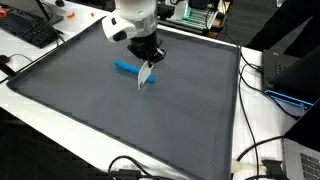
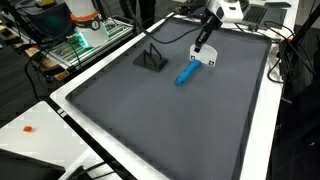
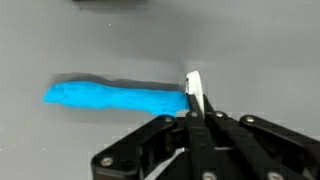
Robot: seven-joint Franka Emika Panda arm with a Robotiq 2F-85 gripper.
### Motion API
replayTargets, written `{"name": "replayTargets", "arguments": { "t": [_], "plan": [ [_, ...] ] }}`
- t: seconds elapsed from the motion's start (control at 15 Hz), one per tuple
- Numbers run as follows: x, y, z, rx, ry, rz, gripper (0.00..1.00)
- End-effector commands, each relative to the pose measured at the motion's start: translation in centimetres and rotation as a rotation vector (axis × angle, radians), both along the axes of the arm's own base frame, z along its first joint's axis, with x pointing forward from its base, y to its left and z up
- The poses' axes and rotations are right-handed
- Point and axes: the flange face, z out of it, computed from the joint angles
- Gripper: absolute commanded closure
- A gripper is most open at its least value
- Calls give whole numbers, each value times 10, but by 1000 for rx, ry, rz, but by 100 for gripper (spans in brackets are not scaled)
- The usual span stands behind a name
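White flat piece stands on edge, clamped in the shut end effector low over the grey mat on the bench, just beside one end of the blue strip. The hold looks thin: I judge that dragging against the mat could twist the piece loose, or shove the strip
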Motion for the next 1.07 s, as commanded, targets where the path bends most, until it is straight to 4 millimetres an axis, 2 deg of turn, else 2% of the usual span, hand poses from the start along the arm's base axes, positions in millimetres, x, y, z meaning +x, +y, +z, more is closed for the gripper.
{"name": "replayTargets", "arguments": {
  "t": [0.0,0.4,0.73,1.0],
  "plan": [
    [2,-4,-19,-44,19,-8,99],
    [-1,-7,-29,-58,60,-13,99],
    [-9,-10,-28,-37,117,-18,99],
    [-15,-4,-28,-5,160,-12,99]
  ]
}}
